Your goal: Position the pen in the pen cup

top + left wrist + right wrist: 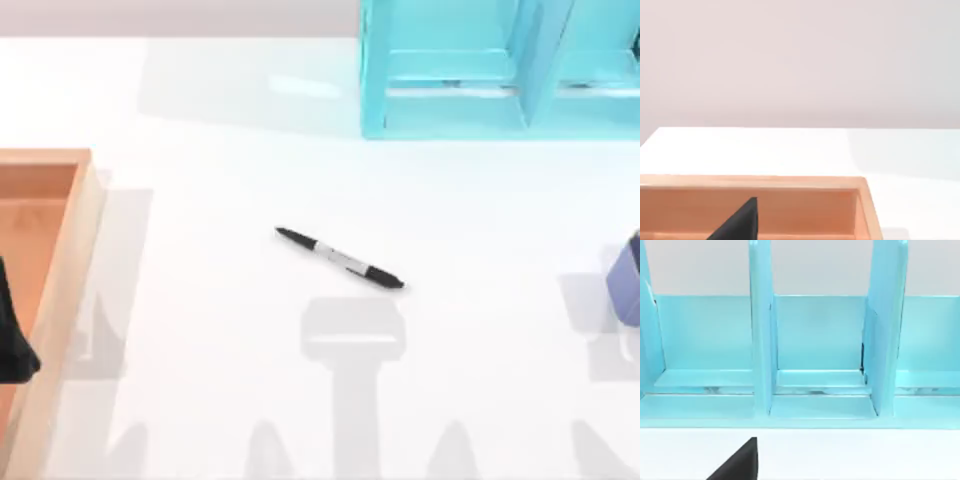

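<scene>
Left of the pen cup (pixel 626 283), the pen (pixel 340 259) is seen lying aslant — tapered tip pointing away; neither gripper's opening can be told.

White table (pixel 220 360) with pen (pixel 340 259) mid-table, wooden tray (pixel 70 260) left, teal shelf (pixel 440 110) far, pen cup (pixel 626 280) right.

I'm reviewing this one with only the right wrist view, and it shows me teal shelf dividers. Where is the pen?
Observer: The pen lies flat on the table, in front of the shelf.
Operator: And the pen cup?
Observer: The pen cup stands at the top view's right edge, well apart from the pen.
Operator: Where is the left arm?
Observer: The left gripper is over the wooden tray at the table's left side.
</scene>
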Robot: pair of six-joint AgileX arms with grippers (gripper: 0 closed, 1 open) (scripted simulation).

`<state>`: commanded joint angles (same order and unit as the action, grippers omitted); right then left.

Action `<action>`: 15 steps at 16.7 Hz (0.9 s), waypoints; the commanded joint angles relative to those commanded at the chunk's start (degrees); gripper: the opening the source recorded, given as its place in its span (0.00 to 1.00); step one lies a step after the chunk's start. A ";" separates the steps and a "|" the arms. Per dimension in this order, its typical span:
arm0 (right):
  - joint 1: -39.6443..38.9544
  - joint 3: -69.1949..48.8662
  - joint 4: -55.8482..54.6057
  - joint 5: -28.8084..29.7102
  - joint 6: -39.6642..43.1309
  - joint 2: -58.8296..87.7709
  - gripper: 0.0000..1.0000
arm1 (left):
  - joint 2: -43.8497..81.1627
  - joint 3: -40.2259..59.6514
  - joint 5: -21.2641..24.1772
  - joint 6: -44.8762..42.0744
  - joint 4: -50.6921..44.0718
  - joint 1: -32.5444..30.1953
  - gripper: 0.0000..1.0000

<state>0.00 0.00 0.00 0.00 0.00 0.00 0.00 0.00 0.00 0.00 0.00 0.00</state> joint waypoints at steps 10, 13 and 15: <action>0.36 -20.77 15.00 -1.30 2.39 19.92 1.00 | 0.00 0.00 0.00 0.00 0.00 0.00 1.00; 0.08 -37.84 25.68 -2.00 4.46 35.99 1.00 | 0.00 0.00 0.00 0.00 0.00 0.00 1.00; -0.64 -50.87 33.50 -2.54 6.23 48.46 1.00 | 0.00 0.00 0.00 0.00 0.00 0.00 1.00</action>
<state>-0.64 -50.87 33.50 -2.54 6.23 48.46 0.00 0.00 0.00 0.00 0.00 0.00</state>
